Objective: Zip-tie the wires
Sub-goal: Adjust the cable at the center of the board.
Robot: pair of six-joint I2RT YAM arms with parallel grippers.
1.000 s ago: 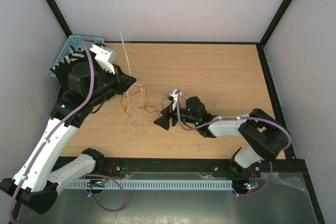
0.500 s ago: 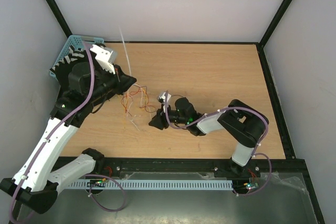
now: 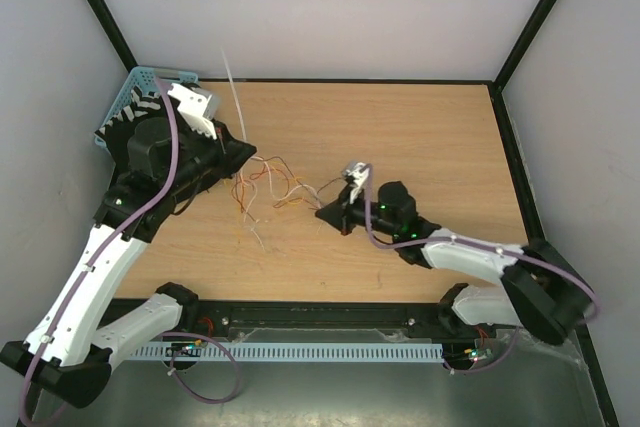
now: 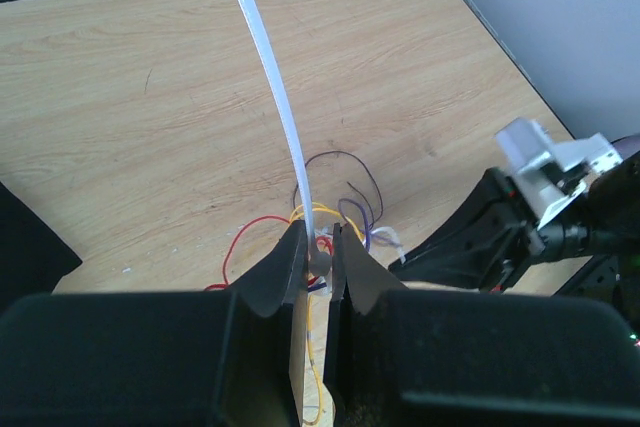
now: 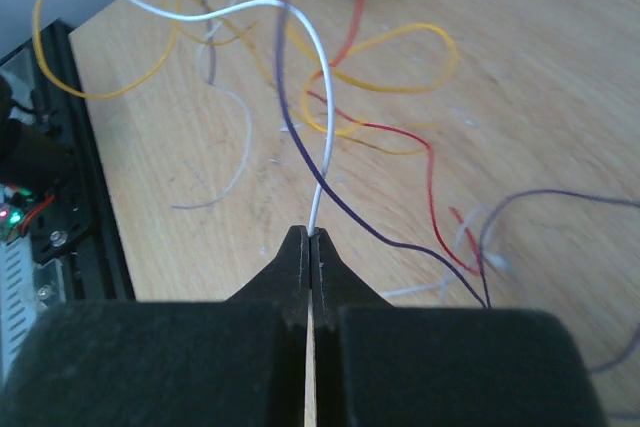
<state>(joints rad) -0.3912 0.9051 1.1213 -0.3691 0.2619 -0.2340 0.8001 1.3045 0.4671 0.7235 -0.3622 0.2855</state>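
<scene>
The wires [image 3: 264, 180] hang in a loose tangle of red, yellow, purple and white strands above the wooden table, between the two arms. My left gripper [image 3: 247, 152] is at the tangle's left edge, shut on the head of a white zip tie [image 4: 276, 79]. The zip tie's strap [image 3: 233, 87] stands up and away from the jaws. In the left wrist view red and yellow strands [image 4: 250, 232] curl around my left gripper [image 4: 320, 245]. My right gripper [image 3: 322, 213] is at the tangle's right edge. In the right wrist view the gripper [image 5: 310, 237] is shut on a single white wire [image 5: 318, 77].
A light blue basket [image 3: 125, 97] stands at the back left, behind the left arm. A black rail [image 3: 330, 312] runs along the table's near edge, and black frame bars [image 3: 515, 177] border the right side. Grey walls close in the back and sides.
My right gripper has closed on the white wire and pulled back to the right, drawing strands out of the tangle. The left gripper has kept its hold and place.
</scene>
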